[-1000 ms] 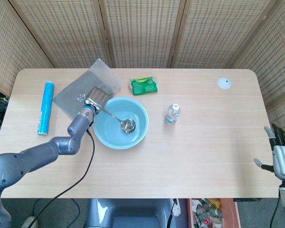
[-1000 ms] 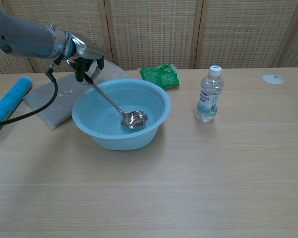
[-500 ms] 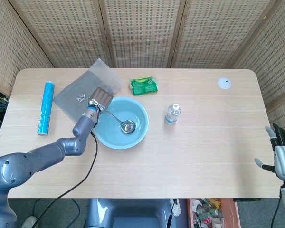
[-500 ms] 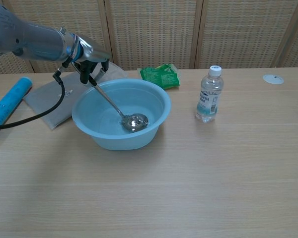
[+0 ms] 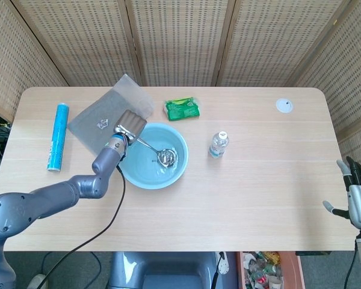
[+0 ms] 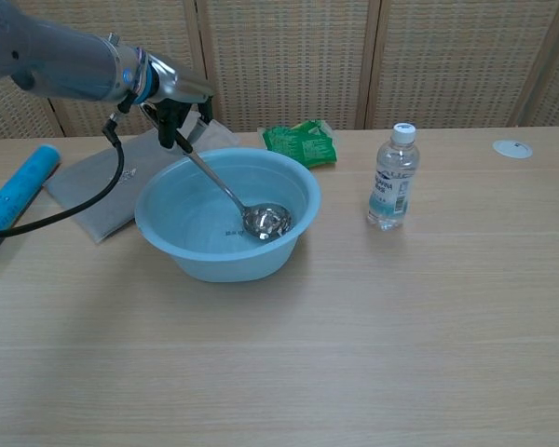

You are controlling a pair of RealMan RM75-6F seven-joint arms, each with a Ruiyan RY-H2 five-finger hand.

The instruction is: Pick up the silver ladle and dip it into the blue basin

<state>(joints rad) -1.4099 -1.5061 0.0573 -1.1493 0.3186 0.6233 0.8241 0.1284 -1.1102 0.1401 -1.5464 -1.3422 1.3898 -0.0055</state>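
Silver ladle (image 6: 225, 191) sits w/ its bowl down inside the blue basin (image 6: 293, 186), on the side nearer the water bottle (image 6: 392, 177); handle slants up over the basin's far-left rim. My left hand (image 6: 172, 101) grips the handle top, fingers (image 5: 129, 123) curled tight around it. Right hand (image 5: 359, 197) hangs off the table edge, well apart from the basin, fingers spread, holding nothing.

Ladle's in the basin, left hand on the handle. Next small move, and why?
Probably hold the dip or lower slightly: the left hand grips the silver metal ladle by its handle, and the bowl already sits inside the round blue plastic basin, near its right wall.
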